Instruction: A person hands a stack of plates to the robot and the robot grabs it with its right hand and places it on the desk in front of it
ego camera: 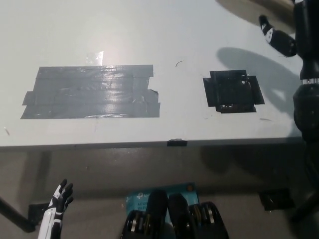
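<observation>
Nearest, at the lower left and below the table's near edge, the white left robot hand [61, 195] rests with its fingers spread, holding nothing. A blue sheet [160, 191] lies on the floor under the table's near edge. On the table [164, 45], a small black tab [177, 143] sits right on the near edge. Further in, a wide patch of grey tape [89, 92] runs parallel to that edge on the left half. A smaller square of black tape [233, 91] lies towards the right edge, with a dark shadow [254, 59] just beyond it. At the far right corner the black right robot hand [305, 35] stands raised, mostly cut off by the frame. It grips the plates. The plates are partly out of view, but a beige part of them shows at the far edge, beside the right hand.
</observation>
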Controlling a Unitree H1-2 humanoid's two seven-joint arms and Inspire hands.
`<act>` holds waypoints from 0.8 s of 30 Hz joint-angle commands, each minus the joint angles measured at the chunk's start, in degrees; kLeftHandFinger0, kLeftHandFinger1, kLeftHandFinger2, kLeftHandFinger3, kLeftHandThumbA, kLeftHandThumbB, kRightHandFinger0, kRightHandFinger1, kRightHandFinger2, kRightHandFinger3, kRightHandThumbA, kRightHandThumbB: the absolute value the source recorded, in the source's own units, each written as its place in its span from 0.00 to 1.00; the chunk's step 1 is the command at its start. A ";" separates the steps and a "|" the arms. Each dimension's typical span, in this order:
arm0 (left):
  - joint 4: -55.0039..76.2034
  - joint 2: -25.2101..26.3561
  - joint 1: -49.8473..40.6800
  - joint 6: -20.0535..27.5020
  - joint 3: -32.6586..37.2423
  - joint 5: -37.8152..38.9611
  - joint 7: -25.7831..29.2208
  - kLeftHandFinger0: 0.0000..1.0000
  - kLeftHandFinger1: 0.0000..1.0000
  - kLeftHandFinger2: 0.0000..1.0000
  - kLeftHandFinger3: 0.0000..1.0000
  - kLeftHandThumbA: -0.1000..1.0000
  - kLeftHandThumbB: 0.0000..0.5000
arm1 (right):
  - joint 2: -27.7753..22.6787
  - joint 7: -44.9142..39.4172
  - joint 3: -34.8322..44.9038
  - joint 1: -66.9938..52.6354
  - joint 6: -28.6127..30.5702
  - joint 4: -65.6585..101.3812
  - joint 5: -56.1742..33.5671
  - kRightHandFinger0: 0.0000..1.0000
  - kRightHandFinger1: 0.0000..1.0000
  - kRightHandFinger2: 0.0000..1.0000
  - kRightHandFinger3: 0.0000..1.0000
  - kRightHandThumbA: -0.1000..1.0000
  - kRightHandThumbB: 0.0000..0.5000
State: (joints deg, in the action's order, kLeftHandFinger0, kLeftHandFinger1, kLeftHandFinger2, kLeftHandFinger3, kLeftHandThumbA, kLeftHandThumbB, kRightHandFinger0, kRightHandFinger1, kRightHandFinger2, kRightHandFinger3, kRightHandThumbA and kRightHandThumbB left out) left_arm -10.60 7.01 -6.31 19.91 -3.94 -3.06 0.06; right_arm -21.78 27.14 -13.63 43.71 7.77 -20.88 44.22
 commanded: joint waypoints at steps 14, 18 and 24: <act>-0.30 0.70 0.48 2.67 -0.04 0.71 -0.22 1.00 1.00 1.00 1.00 1.00 0.37 | 0.92 20.45 -24.59 5.09 1.23 -31.19 21.64 0.00 0.00 0.13 0.02 0.72 0.17; -0.78 0.64 0.70 3.31 -0.12 0.57 0.03 1.00 1.00 1.00 1.00 1.00 0.38 | 1.80 22.14 -29.37 5.31 -0.91 -35.29 24.47 0.00 0.00 0.17 0.09 0.77 0.16; -0.42 0.58 1.04 2.87 -0.41 0.79 0.23 1.00 1.00 1.00 1.00 1.00 0.39 | 1.92 15.79 -32.26 5.10 0.56 -37.12 21.97 0.00 0.01 0.23 0.07 0.78 0.14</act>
State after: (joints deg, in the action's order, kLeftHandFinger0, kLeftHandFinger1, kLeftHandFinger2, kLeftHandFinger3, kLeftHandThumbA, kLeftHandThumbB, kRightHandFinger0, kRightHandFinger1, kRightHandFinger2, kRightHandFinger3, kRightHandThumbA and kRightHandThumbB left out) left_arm -11.60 6.99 -5.68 20.18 -3.93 -2.90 0.08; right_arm -19.92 46.85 -43.95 47.41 8.35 -57.00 64.24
